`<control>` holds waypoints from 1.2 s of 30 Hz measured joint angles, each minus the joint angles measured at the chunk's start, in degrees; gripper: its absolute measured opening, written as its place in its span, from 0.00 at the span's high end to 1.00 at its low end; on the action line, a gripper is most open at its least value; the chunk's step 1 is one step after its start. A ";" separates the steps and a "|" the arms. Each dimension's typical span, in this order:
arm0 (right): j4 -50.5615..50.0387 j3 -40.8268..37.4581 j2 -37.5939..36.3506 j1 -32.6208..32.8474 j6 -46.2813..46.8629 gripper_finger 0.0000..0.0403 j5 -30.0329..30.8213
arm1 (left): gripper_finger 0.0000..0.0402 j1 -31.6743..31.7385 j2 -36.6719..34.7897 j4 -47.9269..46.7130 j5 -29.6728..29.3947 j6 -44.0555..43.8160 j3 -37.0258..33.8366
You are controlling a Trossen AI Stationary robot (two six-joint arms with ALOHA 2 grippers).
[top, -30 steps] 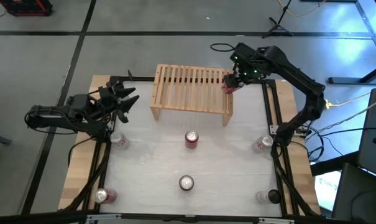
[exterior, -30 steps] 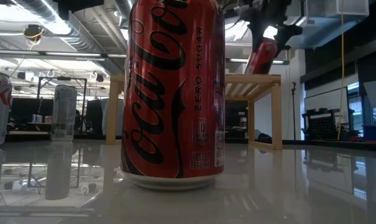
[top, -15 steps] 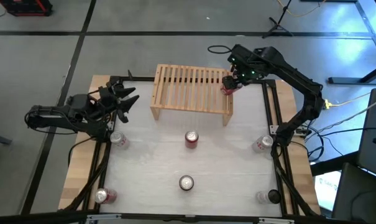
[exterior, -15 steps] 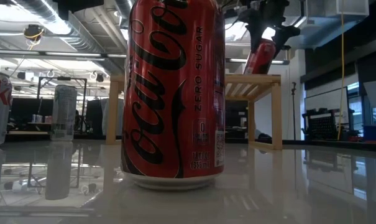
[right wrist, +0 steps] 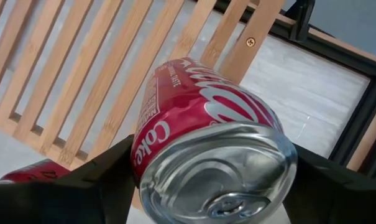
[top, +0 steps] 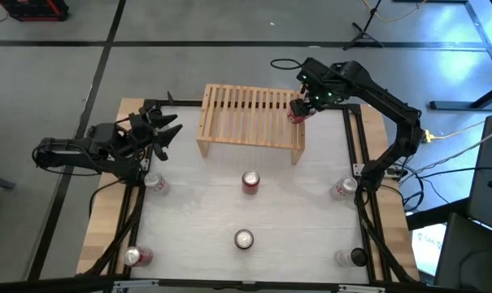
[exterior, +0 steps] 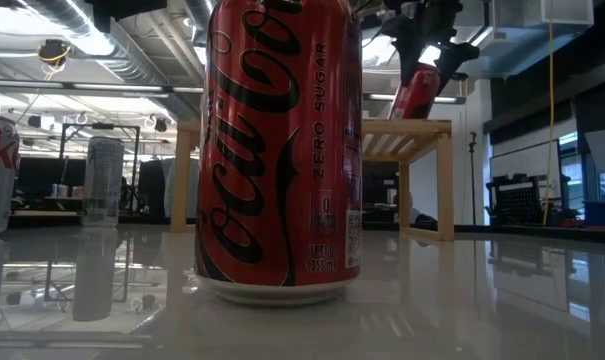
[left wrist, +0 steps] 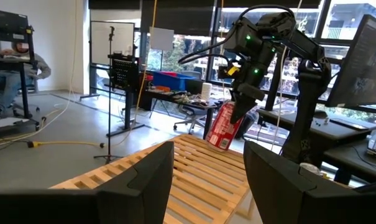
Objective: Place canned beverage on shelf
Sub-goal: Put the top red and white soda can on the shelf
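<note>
One red cola can point(top: 296, 111) hangs tilted, pinched between the right gripper point(top: 302, 107) jaws, its base over the near end of the slatted light-wood shelf point(top: 250, 120). Left gripper point(top: 166, 130) jaws stand spread beside the counter point(top: 294, 212).

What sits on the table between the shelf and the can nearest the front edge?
One upright red can, seen in the high view. It stands on the table between the shelf and the front can, touching neither; a can stands on either side of it, near the table's side edges.
</note>
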 joint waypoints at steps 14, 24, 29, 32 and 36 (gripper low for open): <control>4.25 0.00 0.13 0.02 0.07 0.14 -0.18 | 0.53 0.00 0.00 0.02 0.00 0.30 -0.02; 6.31 -0.04 0.15 0.02 -0.24 0.18 -1.13 | 0.53 0.00 0.00 0.02 0.00 0.42 -0.02; 7.31 -0.07 0.17 0.02 1.62 0.18 -1.18 | 0.53 0.00 0.00 0.00 0.02 0.42 -0.02; 7.47 -0.09 0.20 0.03 2.88 0.18 0.43 | 0.53 0.00 0.00 0.02 0.02 0.37 -0.02; 7.40 -0.11 0.20 0.02 3.02 0.19 0.93 | 0.53 0.00 0.00 0.01 0.02 0.35 -0.02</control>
